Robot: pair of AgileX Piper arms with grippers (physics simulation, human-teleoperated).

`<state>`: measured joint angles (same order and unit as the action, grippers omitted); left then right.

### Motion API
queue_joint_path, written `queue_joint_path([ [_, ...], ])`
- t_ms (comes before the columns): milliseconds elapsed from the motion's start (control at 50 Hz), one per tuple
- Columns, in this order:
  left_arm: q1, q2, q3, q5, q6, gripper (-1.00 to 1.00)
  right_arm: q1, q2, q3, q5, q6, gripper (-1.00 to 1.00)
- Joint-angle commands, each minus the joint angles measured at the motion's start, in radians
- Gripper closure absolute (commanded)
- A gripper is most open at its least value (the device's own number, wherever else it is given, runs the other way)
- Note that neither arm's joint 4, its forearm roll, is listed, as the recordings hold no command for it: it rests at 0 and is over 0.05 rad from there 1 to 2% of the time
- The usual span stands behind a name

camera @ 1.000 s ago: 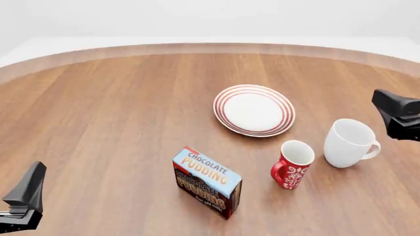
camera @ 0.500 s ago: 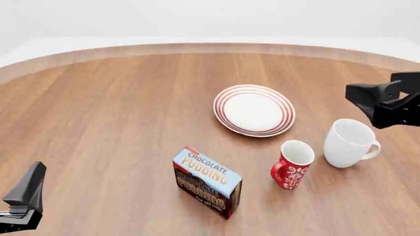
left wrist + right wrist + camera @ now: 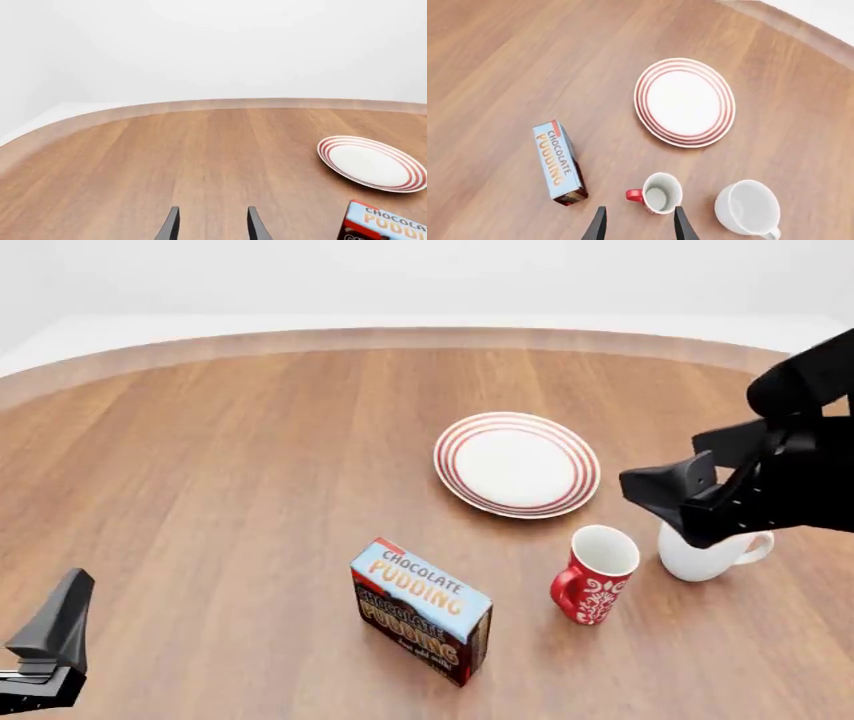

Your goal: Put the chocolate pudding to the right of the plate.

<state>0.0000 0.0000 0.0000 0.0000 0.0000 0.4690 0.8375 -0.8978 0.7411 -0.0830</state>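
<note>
The chocolate pudding (image 3: 420, 608) is a carton with a light-blue top and dark brown front, standing on the wood table near the front, left of the red mug. The plate (image 3: 517, 464), white with red rings, lies farther back at centre right. My right gripper (image 3: 654, 492) hangs open above the table, over the white mug and right of the plate. Its wrist view looks down on the pudding (image 3: 559, 162), the plate (image 3: 685, 102) and its own gripper (image 3: 639, 227). My left gripper (image 3: 54, 640) rests open at the front left corner, far from the carton (image 3: 383, 225) and plate (image 3: 370, 162).
A red patterned mug (image 3: 595, 575) stands right of the pudding, in front of the plate. A white mug (image 3: 705, 555) stands to its right, partly hidden behind my right arm. The round table's rim (image 3: 400, 338) curves along the back.
My right arm has swung in from the right edge, moving left and nearer, and now covers part of the white mug. The left arm and all objects have stayed put.
</note>
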Motion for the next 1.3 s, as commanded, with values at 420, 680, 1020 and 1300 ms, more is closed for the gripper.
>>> queue_joint_path([
  [420,0.0,0.0,0.0,0.0,0.0,-1.0,0.157,0.157,-0.055,0.03,0.008,-1.0],
  [680,0.0,0.0,0.0,0.0,0.0,-1.0,0.196,0.233,-0.066,0.011,0.0,-1.0],
  [1020,0.0,0.0,0.0,0.0,0.0,-1.0,0.281,0.309,-0.029,-0.014,0.006,-1.0],
  [1300,0.0,0.0,0.0,0.0,0.0,-1.0,0.299,0.32,-0.025,-0.017,0.005,-1.0],
])
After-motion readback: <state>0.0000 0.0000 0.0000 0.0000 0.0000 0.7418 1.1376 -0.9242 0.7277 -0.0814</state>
